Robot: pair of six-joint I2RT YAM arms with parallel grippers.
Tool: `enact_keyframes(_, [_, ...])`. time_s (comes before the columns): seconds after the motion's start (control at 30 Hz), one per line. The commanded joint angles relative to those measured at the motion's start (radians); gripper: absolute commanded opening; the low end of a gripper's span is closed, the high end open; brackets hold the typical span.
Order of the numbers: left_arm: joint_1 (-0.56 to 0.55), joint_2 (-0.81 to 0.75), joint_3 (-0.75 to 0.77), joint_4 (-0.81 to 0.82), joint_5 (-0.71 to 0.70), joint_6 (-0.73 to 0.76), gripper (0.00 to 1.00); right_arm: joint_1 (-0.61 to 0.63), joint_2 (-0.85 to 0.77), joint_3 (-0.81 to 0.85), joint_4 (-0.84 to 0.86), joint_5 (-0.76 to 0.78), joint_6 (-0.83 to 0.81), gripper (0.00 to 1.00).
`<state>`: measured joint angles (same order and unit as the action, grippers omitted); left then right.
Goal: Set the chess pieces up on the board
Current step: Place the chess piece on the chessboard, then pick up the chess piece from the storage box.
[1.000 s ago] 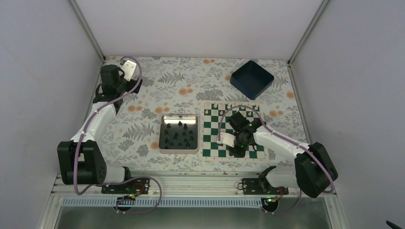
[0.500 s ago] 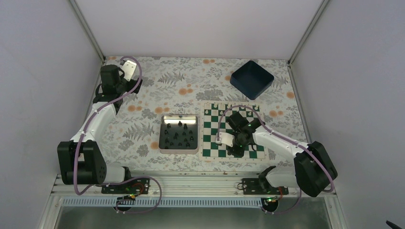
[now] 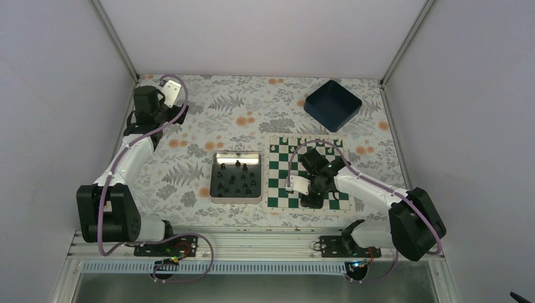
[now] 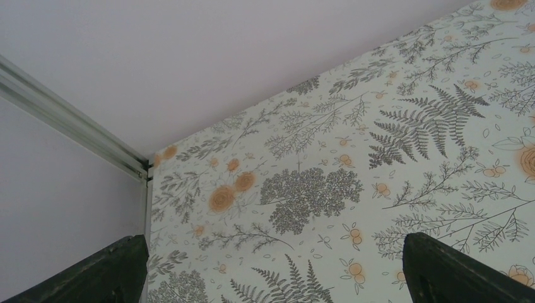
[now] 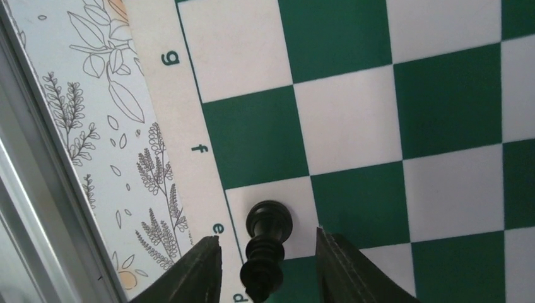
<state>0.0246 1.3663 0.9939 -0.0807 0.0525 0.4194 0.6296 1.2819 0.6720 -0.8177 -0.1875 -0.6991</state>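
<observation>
The floral-patterned table (image 3: 189,136) carries the flat green-and-white checked chessboard (image 3: 278,169), which lies just right of the shiny silver rectangular tin (image 3: 236,199) holding many tiny black chess pieces (image 3: 238,181). The left gripper (image 4: 272,243) gapes wide over bare cloth near the far left corner. The right gripper (image 5: 266,238) is released, its fingers straddling, apart from both, one small black piece (image 5: 270,222) at the board's lettered edge beside the letter e.

1. The board (image 3: 278,183) lies flat on the table (image 3: 189,126), right of centre. It has green and white checks and a thin white border lettered along one edge.
2. Most chess pieces (image 3: 237,180), tiny and black, sit scattered inside a silver tin (image 3: 236,201) just left of the board.
3. One black piece (image 5: 269,235), with a rounded head and a ringed collar, sits at a white edge square beside the letter "e".
</observation>
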Motion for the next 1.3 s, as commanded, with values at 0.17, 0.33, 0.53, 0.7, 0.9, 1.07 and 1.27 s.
enact_keyframes(0.17, [0.004, -0.002, 0.0, 0.027, -0.006, 0.014, 1.0, 0.012, -0.042, 0.102, -0.087, -0.007, -0.006, 0.55])
enact_keyframes(0.33, [0.004, -0.005, 0.004, 0.025, 0.001, 0.015, 1.0, 0.03, 0.017, 0.311, -0.125, -0.047, -0.011, 0.56])
enact_keyframes(0.53, [0.005, -0.018, 0.005, 0.018, 0.009, 0.013, 1.0, 0.127, 0.198, 0.559, 0.013, -0.039, 0.03, 0.5])
enact_keyframes(0.7, [0.005, -0.023, 0.006, 0.014, 0.008, 0.011, 1.0, 0.197, 0.391, 0.715, 0.085, -0.017, 0.049, 0.47])
enact_keyframes(0.9, [0.005, -0.03, 0.018, 0.0, 0.021, 0.009, 1.0, 0.237, 0.602, 0.808, 0.072, 0.009, 0.042, 0.46])
enact_keyframes(1.07, [0.005, -0.034, 0.022, -0.004, 0.025, 0.004, 1.0, 0.242, 0.645, 0.804, 0.103, 0.021, 0.046, 0.5])
enact_keyframes(1.27, [0.004, -0.039, 0.017, 0.002, 0.023, 0.003, 1.0, 0.243, 0.665, 0.794, 0.136, 0.023, 0.049, 0.5])
